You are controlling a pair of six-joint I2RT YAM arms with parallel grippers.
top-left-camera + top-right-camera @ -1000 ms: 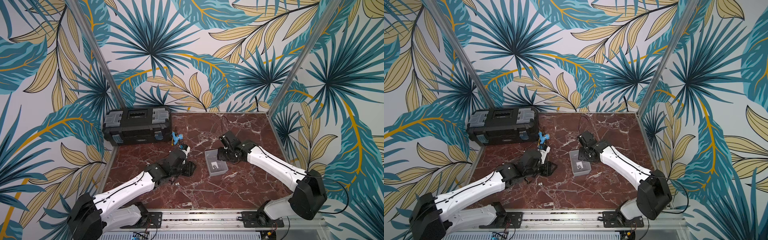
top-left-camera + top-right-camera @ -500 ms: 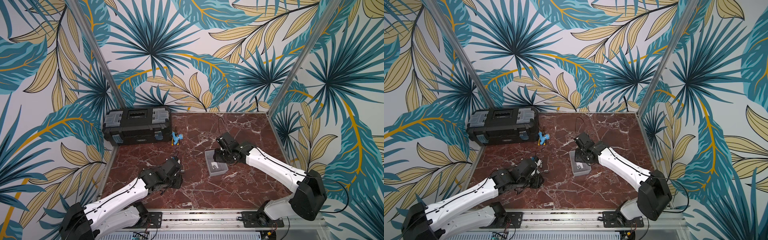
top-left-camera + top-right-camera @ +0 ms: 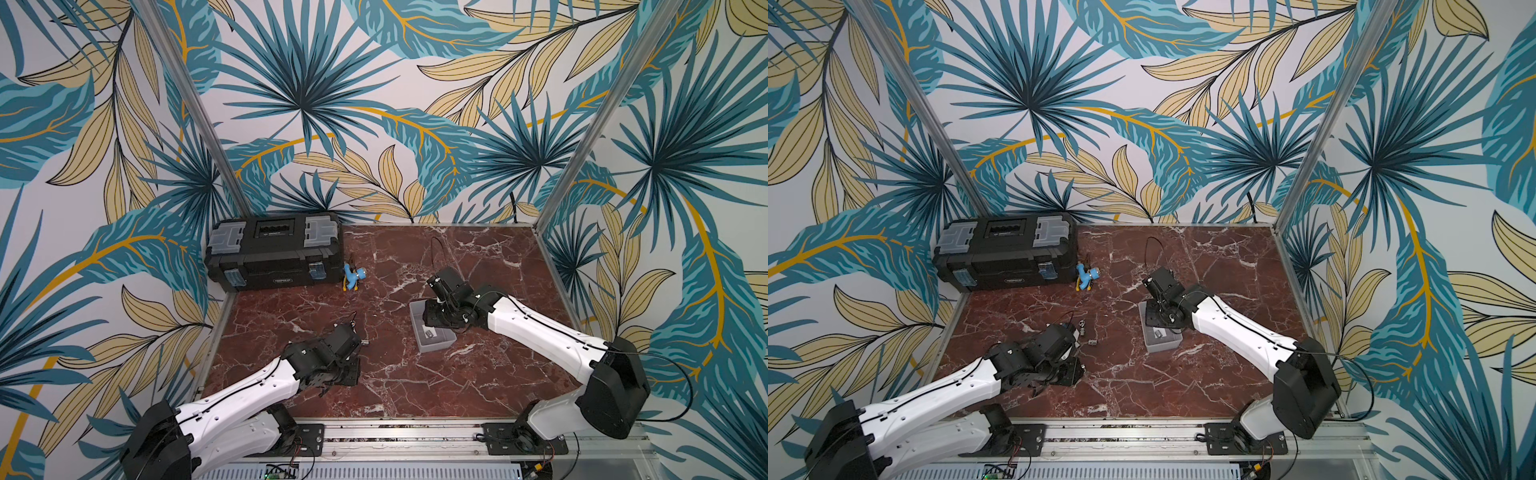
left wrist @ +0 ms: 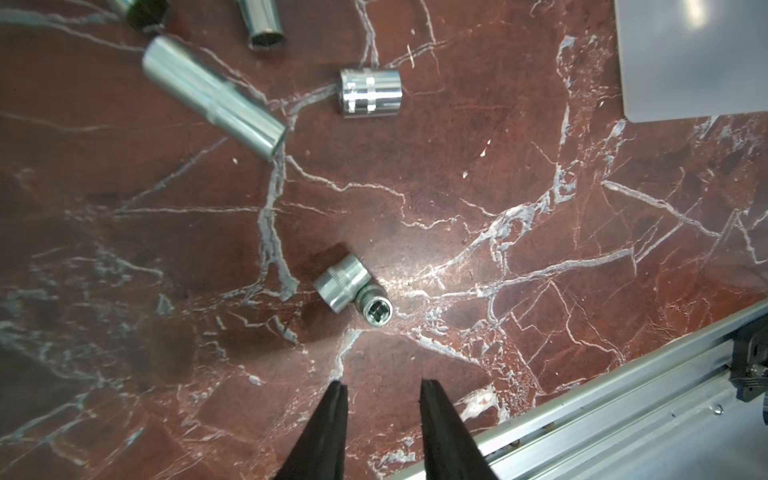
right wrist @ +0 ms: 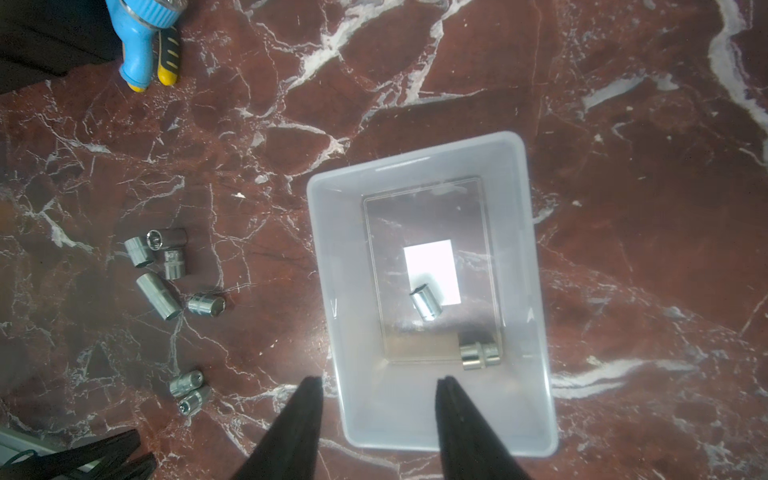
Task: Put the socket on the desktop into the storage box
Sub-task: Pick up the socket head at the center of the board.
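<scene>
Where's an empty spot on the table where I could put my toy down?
Bare desktop lies along the back rail, right of the toolbox, and between the storage box and the front rail. It's crowded where loose sockets lie beside the left gripper.

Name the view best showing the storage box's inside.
Right wrist view: looks down into the translucent grey-white plastic storage box, two chrome sockets inside. Both top views show it small, partly behind the right arm; left wrist, one corner.

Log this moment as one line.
left claw: open, near desktop sockets | right claw: open, over storage box | box: two sockets
</scene>
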